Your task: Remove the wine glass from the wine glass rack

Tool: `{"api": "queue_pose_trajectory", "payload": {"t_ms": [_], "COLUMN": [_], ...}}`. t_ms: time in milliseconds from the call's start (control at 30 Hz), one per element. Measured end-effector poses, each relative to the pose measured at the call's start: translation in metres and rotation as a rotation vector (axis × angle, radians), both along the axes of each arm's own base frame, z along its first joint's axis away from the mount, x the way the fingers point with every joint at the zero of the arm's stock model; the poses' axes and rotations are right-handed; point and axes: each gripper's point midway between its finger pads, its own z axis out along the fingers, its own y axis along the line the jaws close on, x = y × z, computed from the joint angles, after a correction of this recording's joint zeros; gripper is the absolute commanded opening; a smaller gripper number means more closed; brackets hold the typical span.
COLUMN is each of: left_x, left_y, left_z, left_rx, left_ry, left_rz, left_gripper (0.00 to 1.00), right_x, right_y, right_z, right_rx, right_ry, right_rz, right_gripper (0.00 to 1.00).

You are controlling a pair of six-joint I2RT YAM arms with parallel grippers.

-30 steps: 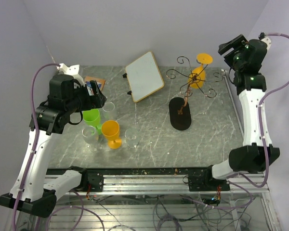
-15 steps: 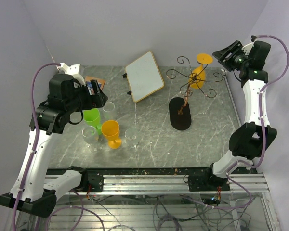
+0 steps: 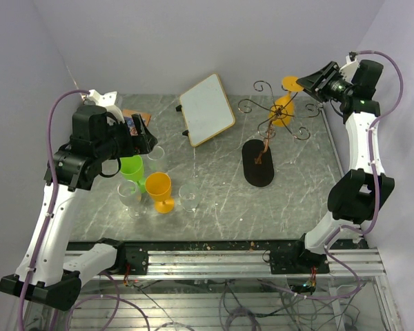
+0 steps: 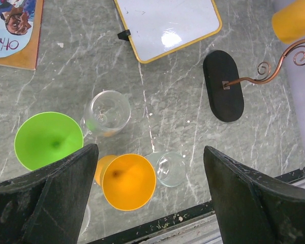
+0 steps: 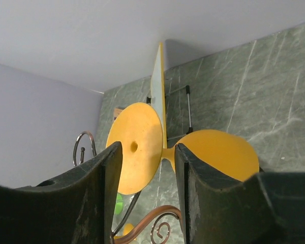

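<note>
Your right arm has swung its wrist in from the wall side over the last second, so the right gripper (image 3: 304,83) now sits right up at the foot of the orange plastic wine glass (image 5: 213,152). That glass hangs on the copper-brown wire rack with curled arms (image 3: 265,134), foot end toward your fingers and bowl beyond them. Its stem runs straight across the right wrist view, foot left, bowl right. From the top camera the foot is the high end.

The jaws are spread, one finger on either side of the foot disc and not clamped. Can't tell if they touch it. The rack's flat black oval base (image 4: 223,85) sits on the grey marbled tabletop (image 3: 297,200), down below the gripper. Pale lavender walls (image 3: 159,41) close in the back and sides.

The right arm stands tall with its wrist bent over toward the rack. Your left arm has barely shifted. The left gripper (image 3: 143,134) hangs wide open, with a green plastic cup (image 4: 48,140), a second orange glass (image 4: 128,181) and a clear glass (image 4: 108,112) straight below it.
</note>
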Motion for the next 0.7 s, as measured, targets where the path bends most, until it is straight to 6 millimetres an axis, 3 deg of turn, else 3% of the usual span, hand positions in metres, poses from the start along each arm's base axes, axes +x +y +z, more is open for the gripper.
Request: {"api": "queue_pose_trajectory", "payload": {"t_ms": [500, 700], "left_x": [-0.0010, -0.0012], "left_y": [-0.0044, -0.0048], "left_z": [0.0022, 0.0023], "left_rx": [-0.024, -0.027], "left_ry": [0.000, 0.002], "left_rz": [-0.014, -0.015], "left_gripper": [0.95, 0.95], "right_x": [0.0018, 0.0028], "right_y": [0.0050, 0.0069], "right_z": [-0.0008, 0.0026], "right_rx": [0.044, 0.069], "right_ry": [0.009, 0.006], "right_rz": [0.027, 0.032], "right_gripper": [0.28, 0.16]}}
